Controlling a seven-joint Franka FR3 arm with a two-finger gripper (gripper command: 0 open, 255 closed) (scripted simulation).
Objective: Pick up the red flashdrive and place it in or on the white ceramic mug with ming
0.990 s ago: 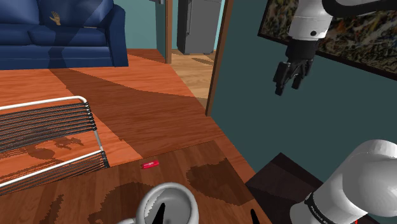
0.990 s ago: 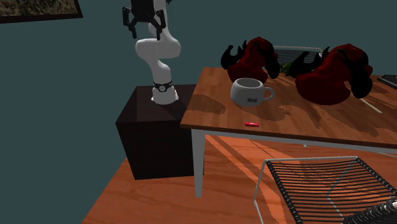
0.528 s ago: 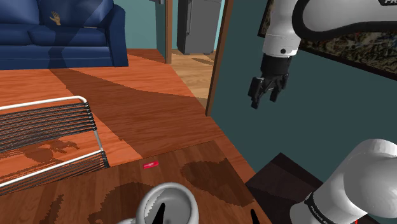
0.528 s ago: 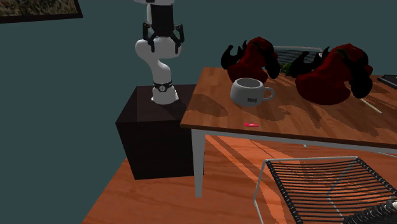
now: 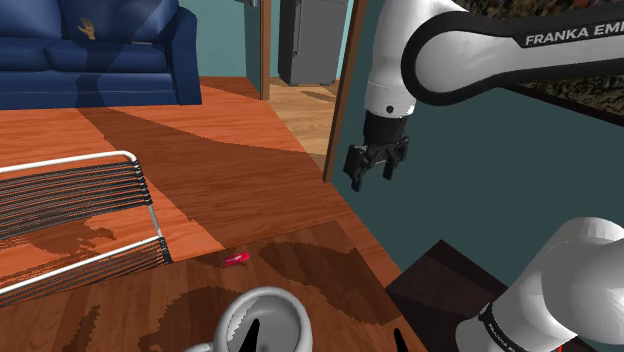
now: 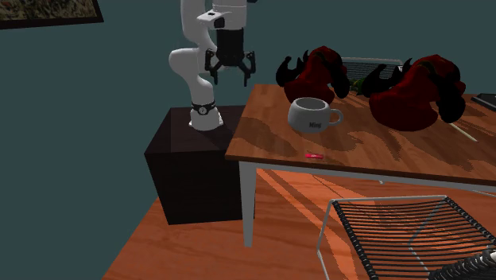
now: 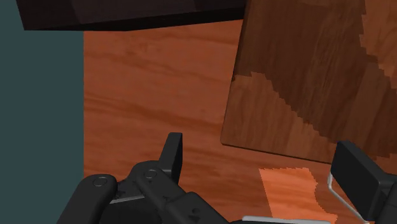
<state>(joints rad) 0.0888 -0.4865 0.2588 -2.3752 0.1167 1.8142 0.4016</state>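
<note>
Two fingers [image 7: 170, 153] stand wide apart and empty as the gripper [image 6: 231, 70] hangs in open air beside the table's [image 6: 381, 151] edge, well apart from the red flashdrive [image 6: 315, 155].

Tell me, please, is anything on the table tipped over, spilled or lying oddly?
Nothing stands out. The white mug stands upright on the brown wooden table, and the small red flash drive lies flat near the table's edge.

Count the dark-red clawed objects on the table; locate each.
2 clawed objects: one behind the mug, one toward the second exterior view's right. Others could hide behind them.
</note>
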